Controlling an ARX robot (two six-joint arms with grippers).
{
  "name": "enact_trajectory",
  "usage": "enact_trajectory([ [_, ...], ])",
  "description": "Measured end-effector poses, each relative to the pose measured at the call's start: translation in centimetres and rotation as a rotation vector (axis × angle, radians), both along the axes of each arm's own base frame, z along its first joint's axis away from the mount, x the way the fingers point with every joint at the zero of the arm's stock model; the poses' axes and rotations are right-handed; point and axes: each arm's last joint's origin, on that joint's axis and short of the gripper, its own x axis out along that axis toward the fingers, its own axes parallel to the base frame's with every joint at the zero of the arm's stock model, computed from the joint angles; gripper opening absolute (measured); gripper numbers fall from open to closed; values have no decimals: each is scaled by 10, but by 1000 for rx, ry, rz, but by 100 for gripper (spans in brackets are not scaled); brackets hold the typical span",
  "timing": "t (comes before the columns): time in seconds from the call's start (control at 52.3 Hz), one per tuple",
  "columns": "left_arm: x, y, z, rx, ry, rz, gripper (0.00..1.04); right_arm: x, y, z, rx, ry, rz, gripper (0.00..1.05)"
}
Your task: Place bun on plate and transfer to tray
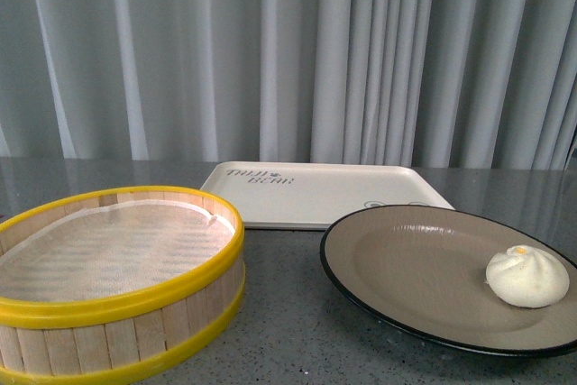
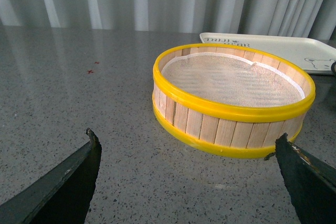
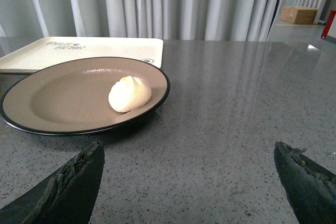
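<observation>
Front view takes in neither arm, only the goods set out on the speckled grey stone desk [image 1: 288,340] before a pale pleated curtain [image 1: 361,51]. The small round white pleated bun [image 1: 527,279], with a tiny yellow-orange dot on top, sits inside the wide shallow taupe-brown plate [image 1: 406,268] with the thin black rim, close to the plate's right edge. The plate stands on the desk, and just behind its far rim lies the flat rectangular cream-white tray [image 1: 334,194] with dark lettering in one corner; whether the two touch I cannot tell. Beside the plate stands a round wooden-slat steamer [image 1: 117,313] with yellow bands and a white mesh liner [image 1: 108,245] in it. From the left wrist view, the left tool [image 2: 187,137] is spread wide, its two dark fingers [image 2: 63,182] far apart and gripping nothing. The steamer stands straight ahead of it, near the tips but apart from them, with a corner of the tray beyond. From the right wrist view, the right tool [image 3: 187,145] is spread just as wide, its dark fingers [image 3: 68,182] low over the desk. The plate with the bun lies ahead of it, off toward one finger and clear of both tips, with the tray past the plate. A brown cardboard box [image 3: 299,14] sits far beyond.
</observation>
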Motion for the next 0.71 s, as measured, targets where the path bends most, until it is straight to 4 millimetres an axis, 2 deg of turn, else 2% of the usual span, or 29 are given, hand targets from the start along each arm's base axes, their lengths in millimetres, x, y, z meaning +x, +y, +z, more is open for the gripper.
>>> enact_trajectory([
  [0.057, 0, 0, 0, 0, 0, 0, 98, 1, 2, 1, 57, 134, -127, 96],
  [0.096, 0, 0, 0, 0, 0, 3, 98, 4, 6, 6, 8, 217, -209, 96],
  [0.134, 0, 0, 0, 0, 0, 1, 98, 8, 10, 12, -56, 257, -209, 96],
  [0.21, 0, 0, 0, 0, 0, 0, 98, 15, 18, 26, -276, 321, -63, 96],
  [0.306, 0, 0, 0, 0, 0, 0, 98, 22, 20, 41, -550, 310, 27, 96],
  [0.459, 0, 0, 0, 0, 0, 0, 98, 29, 26, 52, -989, 380, 239, 96],
  [0.574, 0, 0, 0, 0, 0, 0, 98, 37, 31, 54, -1163, 387, 347, 96],
  [0.708, 0, 0, 0, 0, 0, 0, 98, 58, 40, 49, -1301, 310, 458, 96],
])
